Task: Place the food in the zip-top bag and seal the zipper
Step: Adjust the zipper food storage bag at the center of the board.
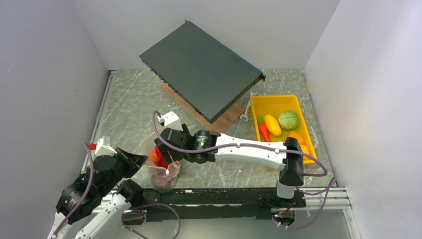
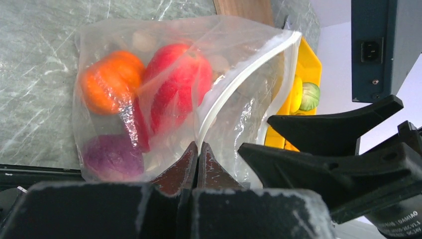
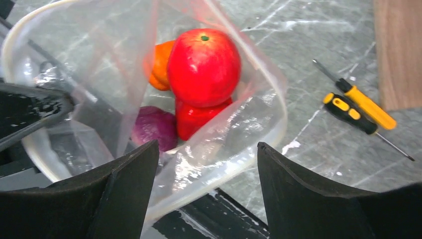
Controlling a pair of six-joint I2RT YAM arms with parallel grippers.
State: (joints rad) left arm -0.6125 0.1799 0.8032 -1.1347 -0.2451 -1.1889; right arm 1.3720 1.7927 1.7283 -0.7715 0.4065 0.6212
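The clear zip-top bag (image 1: 166, 169) stands with its mouth open at the near left of the table. It holds a red apple (image 3: 204, 67), a red pepper (image 3: 199, 119), an orange piece (image 3: 159, 64) and a purple piece (image 3: 154, 134). My left gripper (image 2: 198, 149) is shut on the bag's edge by the whitish zipper strip (image 2: 239, 82) and holds it up. My right gripper (image 3: 208, 147) is open and empty just above the bag's mouth. The near rim runs between its jaws, ungripped. More food lies in the yellow tray (image 1: 303, 119): cabbage (image 1: 288, 119), carrot (image 1: 263, 130), yellow piece (image 1: 272, 124).
A dark flat slab (image 1: 201, 69) leans on a wooden board (image 1: 219, 122) at the back. A wrench (image 1: 247, 107) lies beside the tray. Two screwdrivers (image 3: 366, 104) lie on the marble right of the bag. A black rail (image 1: 219, 196) runs along the near edge.
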